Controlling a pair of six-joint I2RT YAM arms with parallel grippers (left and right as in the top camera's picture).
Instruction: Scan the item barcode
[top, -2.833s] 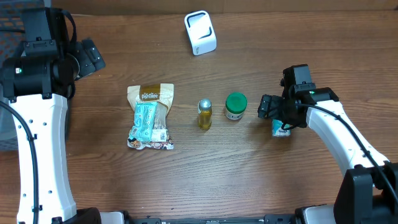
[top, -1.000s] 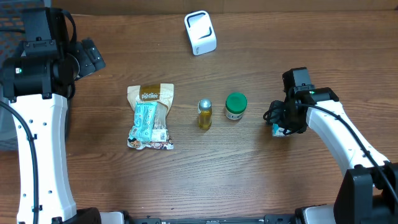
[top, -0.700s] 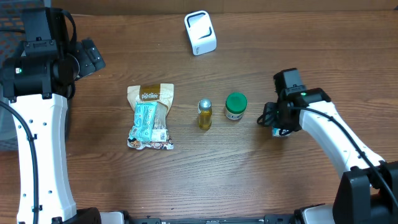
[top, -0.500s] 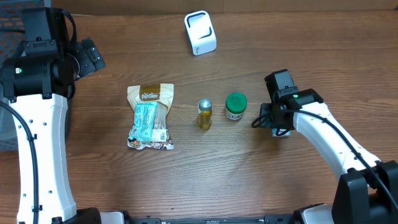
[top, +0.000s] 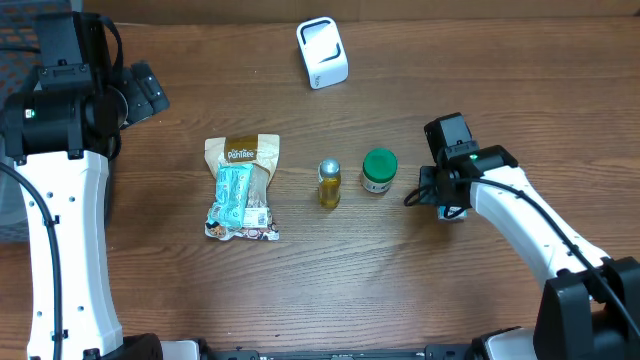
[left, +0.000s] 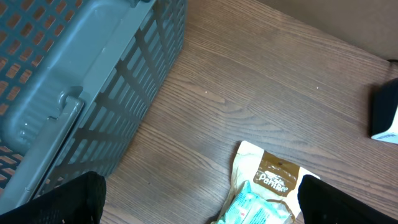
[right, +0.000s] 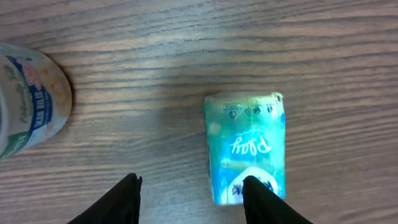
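Note:
A small teal packet (right: 245, 146) lies flat on the wooden table, and in the overhead view only its end (top: 453, 212) peeks out from under the right arm. My right gripper (right: 196, 202) hovers low over it with its jaws apart. Bare table shows between them, and the right finger (right: 267, 202) overlaps the packet's near end. The white scanner (top: 322, 53) stands at the back of the table. My left gripper (left: 199, 205) is wide open and high at the far left, holding nothing.
A green-lidded jar (top: 379, 170) stands just left of the right gripper (top: 428, 190), and its label (right: 28, 106) shows in the right wrist view. A small yellow bottle (top: 329, 183) and a snack bag (top: 242, 187) lie further left. A grey basket (left: 74, 81) sits on the table's left side.
The right arm has turned a little and its jaws have narrowed. The teal packet now sits off toward the right finger. The left arm has not moved.

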